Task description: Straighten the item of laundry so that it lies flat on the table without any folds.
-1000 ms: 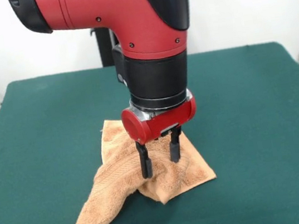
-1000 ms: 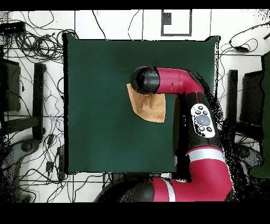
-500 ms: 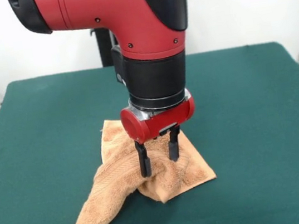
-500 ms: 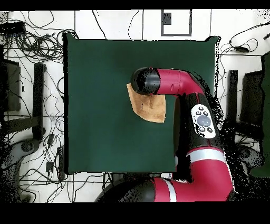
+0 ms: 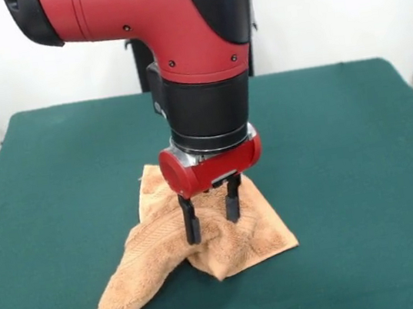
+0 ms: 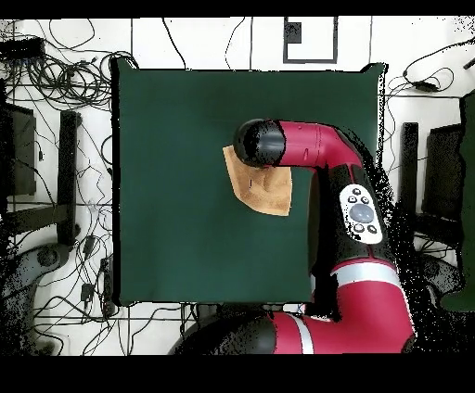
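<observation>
The orange-tan towel (image 5: 203, 236) lies crumpled on the green table (image 5: 344, 141), near its front middle. One long fold runs to the front left and a flatter part lies to the right. My gripper (image 5: 212, 214) points straight down, open, with both fingertips (image 5: 192, 229) pressed into a raised ridge of the towel. In the overhead view the towel (image 6: 266, 192) shows partly under the arm's wrist (image 6: 260, 143), which hides the gripper.
The red and black arm (image 6: 345, 199) reaches over the table's right side in the overhead view. Cables and equipment (image 6: 56, 167) lie on the floor around the table (image 6: 186, 139). A black post (image 5: 143, 63) stands behind the table's far edge.
The gripper has shifted a little to the left in the front view, still down in the towel. The towel's front-left fold has slid left with it and stretched out.
</observation>
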